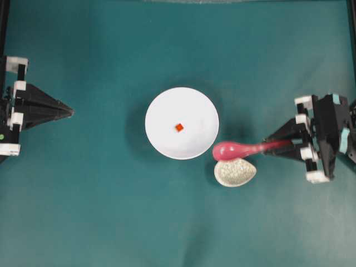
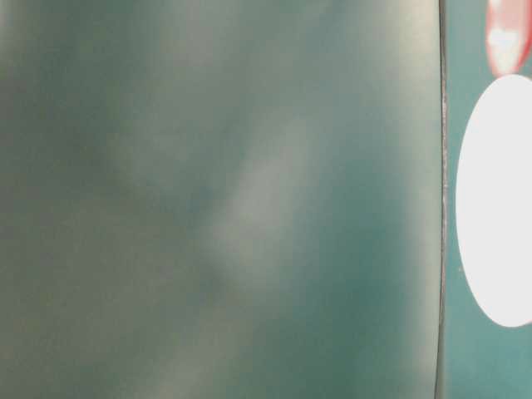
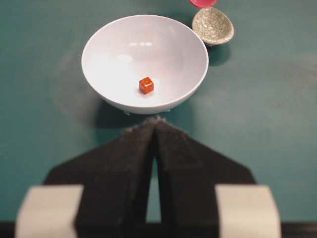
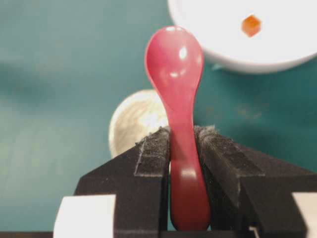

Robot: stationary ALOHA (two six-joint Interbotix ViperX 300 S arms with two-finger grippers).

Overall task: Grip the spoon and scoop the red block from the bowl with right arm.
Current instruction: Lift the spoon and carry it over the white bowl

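On the far left the left gripper [image 1: 69,112] hovers well above the green surface [image 1: 100,222], its jaws pressed together on nothing, well apart from everything else.

Mid-frame stands the bowl [image 1: 161,139], round, plain white and glossy. The block [image 1: 179,127] lies on its floor near the centre: a tiny red-orange cube with crisp edges, far smaller than the spoon's scoop.

Just right of the bowl is the spoon [image 1: 239,149], a glossy magenta-pink piece with an oval scoop and a short straight handle. Its scoop sits close beside the bowl's lower-right rim and above a speckled cream dish [image 1: 236,172]. Whether it touches either one I cannot tell.

The right gripper [image 1: 278,146] pinches the spoon's handle, the dark pads tight against both sides; the wrist view shows the scoop pointing away from it, roughly toward the bowl.

The step in hand, as I judge it, is carrying the scoop over the rim. To do it well, lift enough to clear the rim, keep the scoop's hollow facing up, then lower its tip behind the block and slide under it slowly, since so small a cube could skitter away along the bowl's smooth floor.
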